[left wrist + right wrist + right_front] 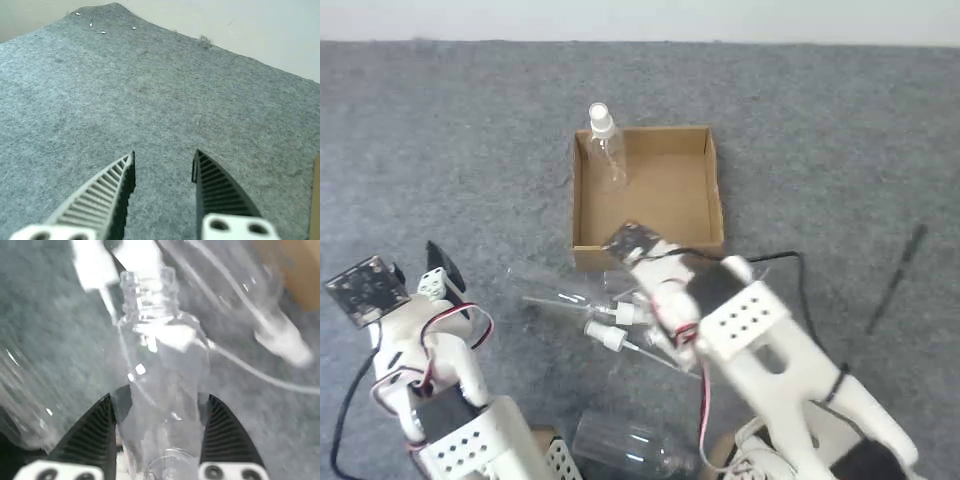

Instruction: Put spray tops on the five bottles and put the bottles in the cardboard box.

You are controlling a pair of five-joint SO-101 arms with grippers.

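The cardboard box [695, 178] sits mid-table, and one clear bottle with a white spray top [605, 140] stands in its back left corner. My right gripper [160, 400] is shut on an uncapped clear bottle [155, 355], its open neck pointing away from the wrist. In the high view that gripper [638, 275] hangs just in front of the box. Loose white spray tops [610, 337] with thin dip tubes lie on the carpet beside it, one near the held bottle [282, 337]. My left gripper [162, 165] is open above bare carpet at the front left [440, 270].
Another clear bottle [630, 447] lies on its side at the front edge between the two arm bases. More clear bottles [545, 280] lie left of the right gripper. Grey carpet [840, 150] covers the table. A thin dark rod [898, 275] lies at the right.
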